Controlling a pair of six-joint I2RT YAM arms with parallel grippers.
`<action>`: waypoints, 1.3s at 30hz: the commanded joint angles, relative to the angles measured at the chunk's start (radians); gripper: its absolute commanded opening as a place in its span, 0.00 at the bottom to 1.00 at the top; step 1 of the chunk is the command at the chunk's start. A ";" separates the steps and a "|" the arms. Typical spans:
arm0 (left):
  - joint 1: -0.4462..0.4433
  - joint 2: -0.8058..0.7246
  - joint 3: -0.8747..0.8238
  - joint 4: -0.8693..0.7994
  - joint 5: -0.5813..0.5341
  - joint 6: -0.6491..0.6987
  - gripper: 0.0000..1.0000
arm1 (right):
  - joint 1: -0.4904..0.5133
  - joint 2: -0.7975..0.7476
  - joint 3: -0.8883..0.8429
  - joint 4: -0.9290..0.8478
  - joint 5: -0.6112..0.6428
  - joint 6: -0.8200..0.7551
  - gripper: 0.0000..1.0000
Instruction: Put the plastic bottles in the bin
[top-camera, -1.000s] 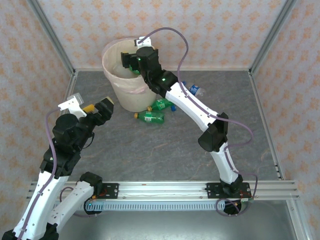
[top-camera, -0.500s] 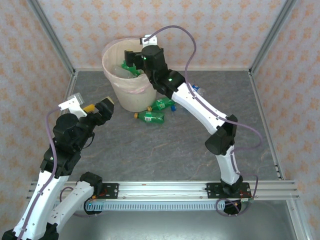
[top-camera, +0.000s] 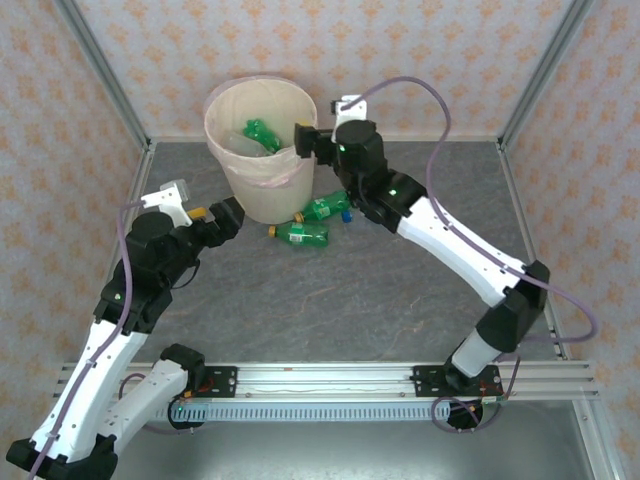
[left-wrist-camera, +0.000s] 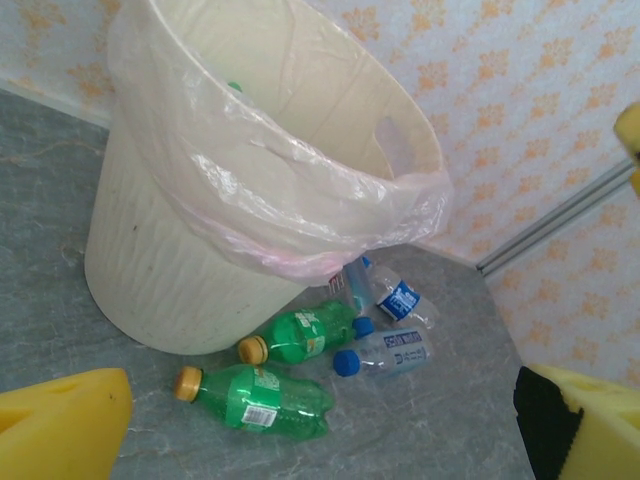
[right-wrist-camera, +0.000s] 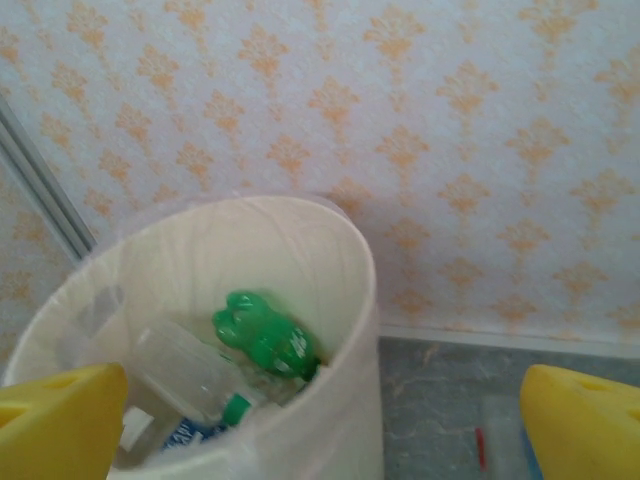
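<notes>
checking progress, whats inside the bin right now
The bin holds a green bottle and a clear bottle beside it. Whatever lies beneath them is covered, so the full count cannot be told.

Bin (top-camera: 250, 195) stood far left on the table (top-camera: 350, 300), mouth open upward, contents lying low. Right gripper (top-camera: 303, 140), jaws wide, hung at its right rim. Two green bottles (left-wrist-camera: 262, 400) and three clear bottles (left-wrist-camera: 385, 352) crowded the bin's right foot, the rear ones close to its wall. Left gripper (top-camera: 213, 213), jaws wide, sat near the bin's left side; the table in front gave open passage.
</notes>
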 joint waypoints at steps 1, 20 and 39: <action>-0.012 0.002 0.015 0.036 0.042 0.008 0.99 | -0.054 -0.098 -0.134 0.071 -0.012 0.050 1.00; -0.203 0.103 0.035 0.069 -0.061 0.003 0.99 | -0.354 -0.028 -0.408 -0.105 -0.091 0.546 1.00; -0.300 0.115 0.001 0.098 -0.113 -0.005 0.99 | -0.475 0.245 -0.381 -0.069 -0.420 0.872 0.90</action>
